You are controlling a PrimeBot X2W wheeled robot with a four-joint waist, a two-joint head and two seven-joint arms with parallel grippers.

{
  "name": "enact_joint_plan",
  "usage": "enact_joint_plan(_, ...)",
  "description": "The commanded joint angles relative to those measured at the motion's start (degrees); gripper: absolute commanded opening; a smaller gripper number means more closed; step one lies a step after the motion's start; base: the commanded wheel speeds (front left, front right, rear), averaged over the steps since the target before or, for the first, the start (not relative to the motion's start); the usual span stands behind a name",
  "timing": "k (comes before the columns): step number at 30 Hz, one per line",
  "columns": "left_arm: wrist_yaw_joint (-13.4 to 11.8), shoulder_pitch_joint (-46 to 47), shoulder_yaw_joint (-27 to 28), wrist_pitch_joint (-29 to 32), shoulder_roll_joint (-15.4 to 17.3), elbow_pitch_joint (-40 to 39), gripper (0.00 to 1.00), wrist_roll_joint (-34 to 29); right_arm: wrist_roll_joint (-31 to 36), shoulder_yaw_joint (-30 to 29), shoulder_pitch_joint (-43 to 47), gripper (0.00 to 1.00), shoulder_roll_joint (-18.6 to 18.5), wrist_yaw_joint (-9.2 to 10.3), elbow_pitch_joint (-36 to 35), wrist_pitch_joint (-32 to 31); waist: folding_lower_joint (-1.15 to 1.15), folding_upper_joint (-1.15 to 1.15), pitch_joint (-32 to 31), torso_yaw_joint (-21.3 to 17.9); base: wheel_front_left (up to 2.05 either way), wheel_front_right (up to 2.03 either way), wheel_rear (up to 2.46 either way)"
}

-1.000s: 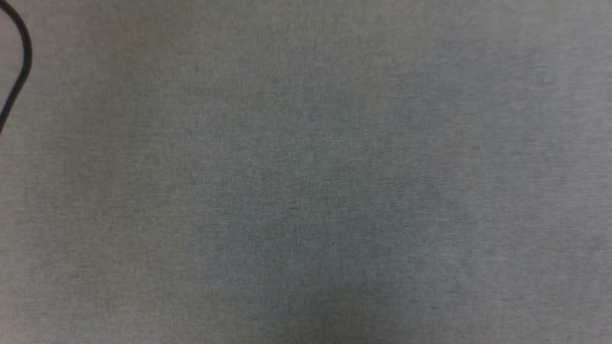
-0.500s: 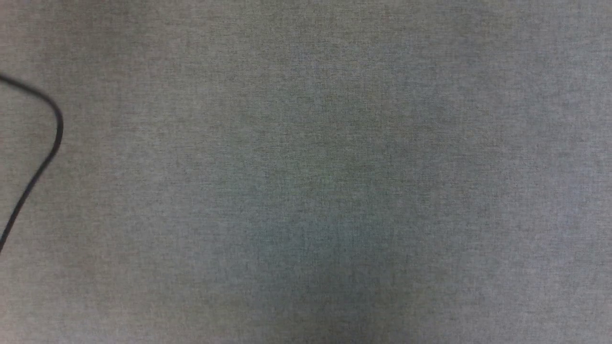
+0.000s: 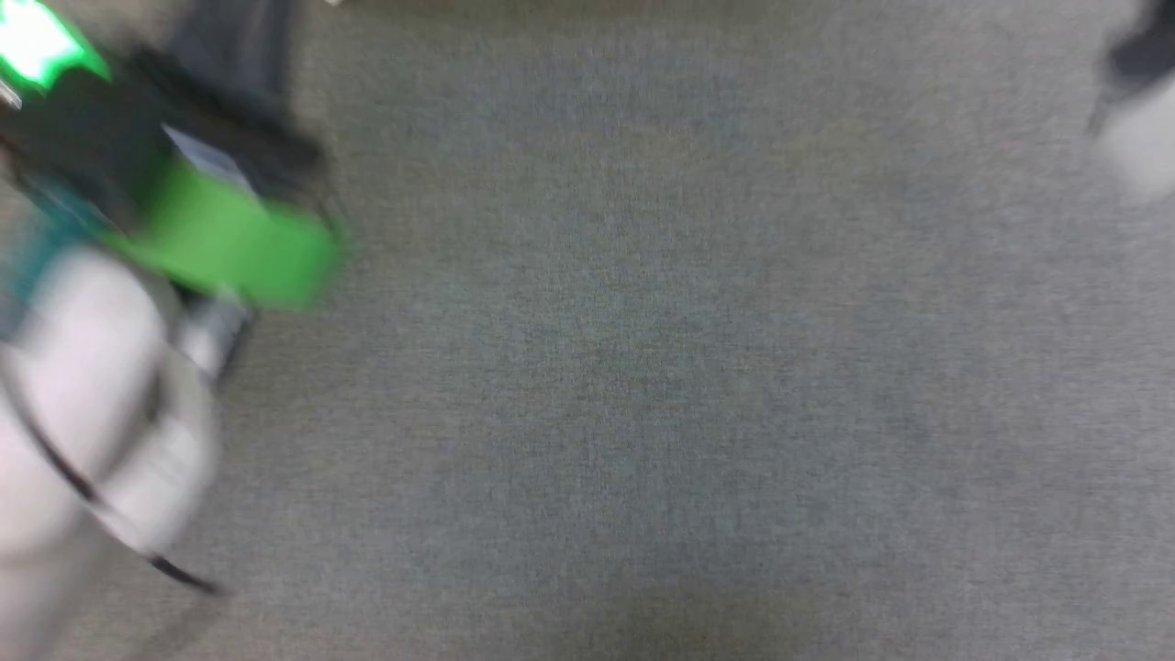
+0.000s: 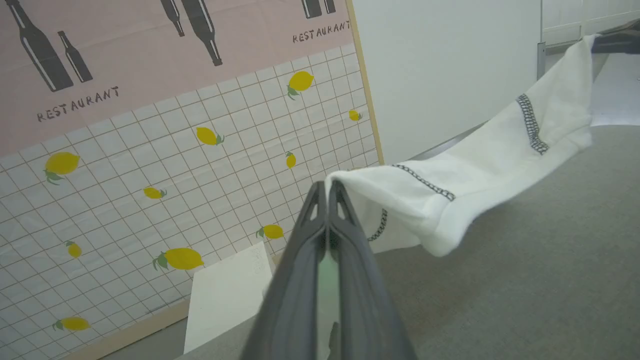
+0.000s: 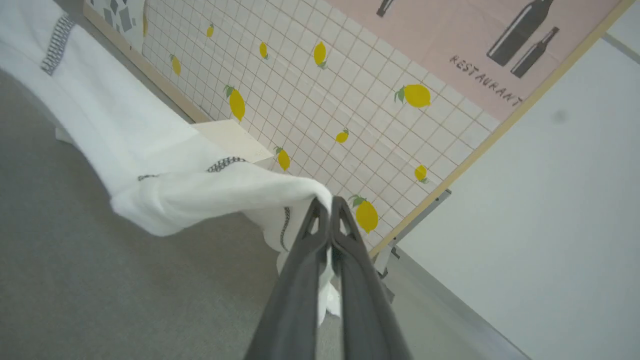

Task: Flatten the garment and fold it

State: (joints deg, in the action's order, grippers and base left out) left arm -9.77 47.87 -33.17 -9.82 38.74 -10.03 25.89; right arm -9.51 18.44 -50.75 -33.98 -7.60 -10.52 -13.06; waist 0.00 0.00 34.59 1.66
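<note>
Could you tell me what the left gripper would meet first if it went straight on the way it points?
Beyond the garment that the left gripper pinches, probably the lemon-patterned wall panel; depth is unclear.

Lemon-print wall panel, grey surface

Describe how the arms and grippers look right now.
Both the left gripper and right gripper have long dark grey jaws tapering to slotted tips. The left forearm is pale white, blurred, with a bright green band, black wrist and thin black cable.
</note>
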Motion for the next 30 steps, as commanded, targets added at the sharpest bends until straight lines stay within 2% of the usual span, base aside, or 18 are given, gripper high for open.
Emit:
enact_joint_plan(1, -1.0, -4.0, -1.3, 0.7, 0.6, -1.4, 0.00, 0.3, -0.1, -1.4, 5.0, 0.00, 1.0, 0.11, -2.1, -0.7, 0.00, 0.00, -4.4, -0.1, 0.00, 0.00, 0.00)
enact_joint_plan(4, -2.7, -11.0, -4.1, 2.4, 0.8, -3.6, 0.00, 1.1, 0.5, -3.5, 14.5, 0.00, 2.6, 0.11, -5.2, -1.6, 0.00, 0.00, -6.8, -0.3, 0.00, 0.00, 0.00)
enact_joint_plan(8, -3.0, -18.1, -7.7, 4.7, 1.2, -4.0, 0.00, 3.0, 0.4, -5.2, 25.6, 0.00, 4.8, 0.11, -6.7, -2.0, 0.00, 0.00, -9.9, -0.4, 0.00, 0.00, 0.00)
enact_joint_plan(15, -0.6, -26.6, -14.5, 9.5, 1.2, -1.4, 0.00, 6.7, 0.2, -5.7, 40.5, 0.00, 5.9, 0.11, -5.6, -3.5, 0.00, 0.00, -14.8, -0.6, 0.00, 0.00, 0.00)
enact_joint_plan(19, 1.7, -29.6, -17.8, 12.7, 0.9, 0.8, 0.00, 9.3, -0.4, -6.3, 47.2, 0.00, 5.7, 0.11, -4.6, -5.8, 0.00, 0.00, -16.7, -0.6, 0.00, 0.00, 0.00)
enact_joint_plan(30, 4.2, -33.9, -21.2, 21.4, 2.1, 2.4, 0.00, 16.8, -4.2, -7.2, 59.1, 0.00, 4.6, 0.11, -5.5, -16.8, 0.00, 0.00, -19.6, -1.2, 0.00, 0.00, 0.00)
